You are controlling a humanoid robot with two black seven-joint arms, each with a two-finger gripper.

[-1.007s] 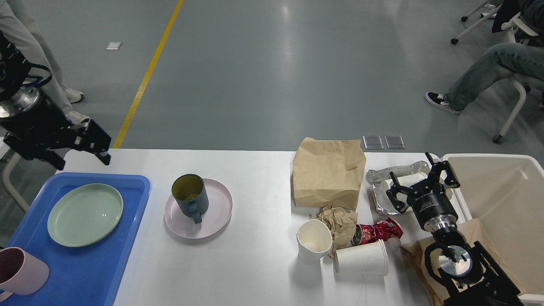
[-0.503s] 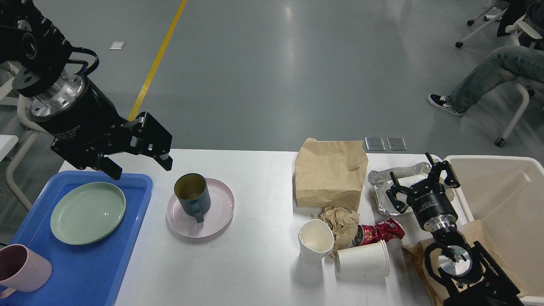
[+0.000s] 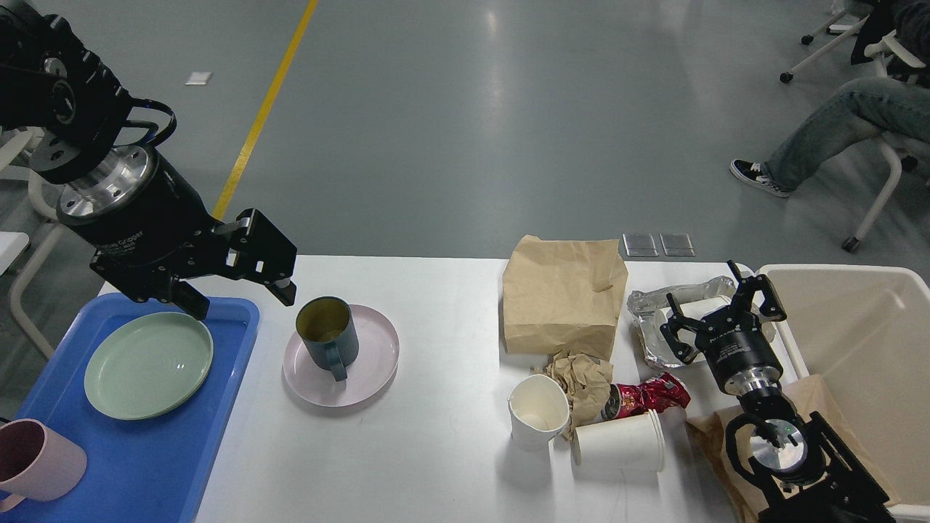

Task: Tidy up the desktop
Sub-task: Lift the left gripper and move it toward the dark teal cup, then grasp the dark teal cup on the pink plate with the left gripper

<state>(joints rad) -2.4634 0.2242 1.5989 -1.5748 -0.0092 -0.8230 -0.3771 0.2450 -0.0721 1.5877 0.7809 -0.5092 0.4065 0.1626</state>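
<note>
- The desktop (image 3: 443,450), a white surface with a smooth matte finish and rounded corners, is filling the lower half of the head view, in front of a grey floor.
- Its long axis is running left to right across the view, with the far edge lying level just behind the paper bag (image 3: 563,296).
- A blue tray (image 3: 211,436) is lying on the surface's left end, carrying a green plate (image 3: 148,365) and a pink cup (image 3: 36,461) at its near corner.
- Just right of the tray, a pink plate (image 3: 367,370) is sitting with a dark blue mug (image 3: 327,334) standing upright on it, handle facing the viewer.
- On the right half, the brown paper bag is lying flat; near its front edge are lying a crumpled paper ball (image 3: 581,378), a red wrapper (image 3: 650,396), an upright white cup (image 3: 538,418) and a second white cup (image 3: 617,439) on its side.
- A foil container (image 3: 665,305) is sitting right of the bag, beside a cream bin (image 3: 864,349) at the surface's right end.
- The left gripper (image 3: 240,296) is hovering above the tray's far right corner, jaws spread wide, holding nothing.
- The right gripper (image 3: 716,309) is hanging over the foil container, fingers spread wide, empty.
</note>
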